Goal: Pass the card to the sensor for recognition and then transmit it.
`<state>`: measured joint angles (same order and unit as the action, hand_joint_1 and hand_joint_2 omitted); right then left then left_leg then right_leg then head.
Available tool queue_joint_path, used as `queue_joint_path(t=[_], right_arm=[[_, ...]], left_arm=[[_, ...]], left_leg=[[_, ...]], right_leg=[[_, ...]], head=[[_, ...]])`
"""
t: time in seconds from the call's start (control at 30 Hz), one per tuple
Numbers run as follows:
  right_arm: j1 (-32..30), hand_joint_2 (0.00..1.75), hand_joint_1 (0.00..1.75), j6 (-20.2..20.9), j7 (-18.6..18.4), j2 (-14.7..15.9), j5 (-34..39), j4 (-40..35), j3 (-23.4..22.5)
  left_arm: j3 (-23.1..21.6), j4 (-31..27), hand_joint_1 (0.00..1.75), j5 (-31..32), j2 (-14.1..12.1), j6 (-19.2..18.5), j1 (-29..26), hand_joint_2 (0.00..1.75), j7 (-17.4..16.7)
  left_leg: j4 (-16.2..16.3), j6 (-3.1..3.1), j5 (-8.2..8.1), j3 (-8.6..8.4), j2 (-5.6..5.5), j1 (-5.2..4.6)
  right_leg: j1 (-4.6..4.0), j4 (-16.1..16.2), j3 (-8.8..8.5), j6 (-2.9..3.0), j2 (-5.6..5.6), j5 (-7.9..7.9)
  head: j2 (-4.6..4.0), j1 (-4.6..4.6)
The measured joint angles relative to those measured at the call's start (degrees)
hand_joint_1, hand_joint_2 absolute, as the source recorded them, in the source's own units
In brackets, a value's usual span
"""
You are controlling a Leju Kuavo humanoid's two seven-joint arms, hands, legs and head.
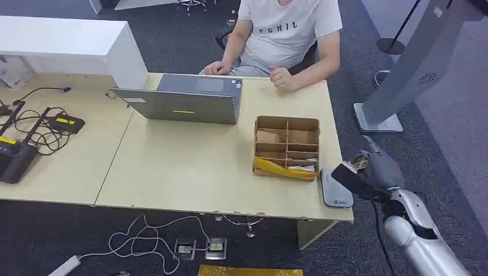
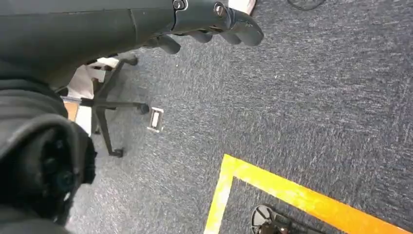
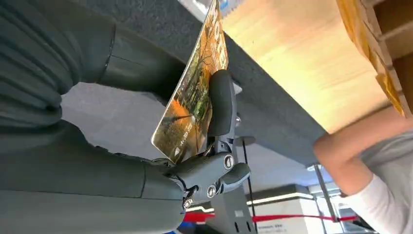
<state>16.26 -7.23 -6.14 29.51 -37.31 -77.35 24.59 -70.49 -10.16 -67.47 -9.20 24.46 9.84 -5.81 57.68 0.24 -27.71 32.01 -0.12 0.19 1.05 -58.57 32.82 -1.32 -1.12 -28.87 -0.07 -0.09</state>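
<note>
A pale wooden tabletop [image 1: 190,167] stands on dark grey carpet, and a person [image 1: 285,34] in a white shirt sits at its far side.

The card [image 3: 195,97], with a printed orange and green picture on it, is pinched in the right hand [image 1: 368,169] between the thick thumb and a dark finger [image 3: 221,105]. It stands on its edge, at the right end of the tabletop. In the head view this hand hangs just beside the grey sensor [image 1: 336,190], a flat pad that lies at the near right corner. I cannot tell if the card already touches the pad; it looks a little apart.

Next to the sensor is a cardboard box [image 1: 286,146] with compartments and a yellow strip along its near side. Further left an open laptop [image 1: 190,100] faces the person. Black devices with cables [image 1: 34,135] lie at the left end.

The left hand [image 2: 214,22] hangs down over the carpet, fingers open and holding nothing.

I think the step now is to present the card to the sensor. To do it well, the hand should turn the card so its flat face lies over the pad, bring it close, and hold it steady. The grip is only at one part of the card, so a slow move is safer. The box is near, so the hand must not push it.
</note>
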Motion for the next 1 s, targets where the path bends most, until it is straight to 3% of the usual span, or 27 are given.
queue_joint_path(t=[0.7, 1.0], right_arm=[[-3.79, 1.75, 1.75, -1.31, -0.28, -1.86, 1.97, 0.02, 6.34], [-3.98, 1.75, 1.75, -1.29, -1.01, -2.56, 9.73, 1.16, 9.01]], left_arm=[[0.02, 0.0, 0.0, -0.26, 0.63, 1.55, 0.02, 0.0, -0.2], [0.02, 0.0, 0.0, -0.61, 1.07, 1.64, 0.02, 0.0, -0.74]], left_leg=[[0.0, 0.0, 0.0, -0.01, 0.0, 0.0], [0.0, 0.0, 0.0, 0.0, 0.01, 0.0]], right_leg=[[0.0, 0.0, 0.0, 0.0, 0.01, 0.0], [0.0, 0.0, 0.01, 0.0, 0.01, 0.0]], head=[[0.0, -0.02], [0.0, 0.0]])
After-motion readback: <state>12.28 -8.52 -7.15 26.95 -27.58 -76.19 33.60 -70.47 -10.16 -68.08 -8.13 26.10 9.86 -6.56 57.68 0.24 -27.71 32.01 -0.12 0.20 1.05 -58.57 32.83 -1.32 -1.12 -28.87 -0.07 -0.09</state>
